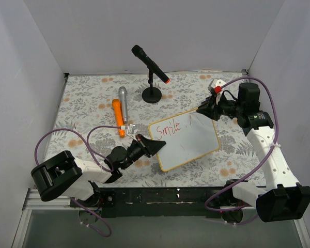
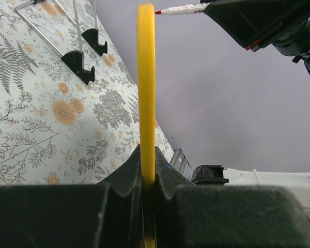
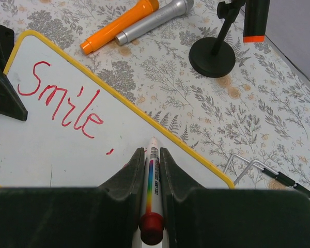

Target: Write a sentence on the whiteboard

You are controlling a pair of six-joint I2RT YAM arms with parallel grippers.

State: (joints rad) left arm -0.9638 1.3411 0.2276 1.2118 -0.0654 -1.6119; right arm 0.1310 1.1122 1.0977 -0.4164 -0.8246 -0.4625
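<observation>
Fingers (image 2: pixel 125 173) of L gripper (image 1: pixel 151 147) clenched on whiteboard (image 1: pixel 191 144) rim, board at centre of top view. R gripper (image 3: pixel 150 155) grasping red marker (image 3: pixel 152 170), tip by board's upper right; contact unclear. Red sentence (image 3: pixel 59 101) reads "Smile,". Orange mic (image 1: pixel 117 117) upper left.

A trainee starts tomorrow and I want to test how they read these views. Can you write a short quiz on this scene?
1. True or false: the left fingers are shut on the whiteboard's yellow rim.
2. What do the right fingers hold? A) nothing B) a marker C) the whiteboard
3. Fill in: the red writing on the whiteboard reads ____.
Key: 1 true; 2 B; 3 Smile.
</observation>
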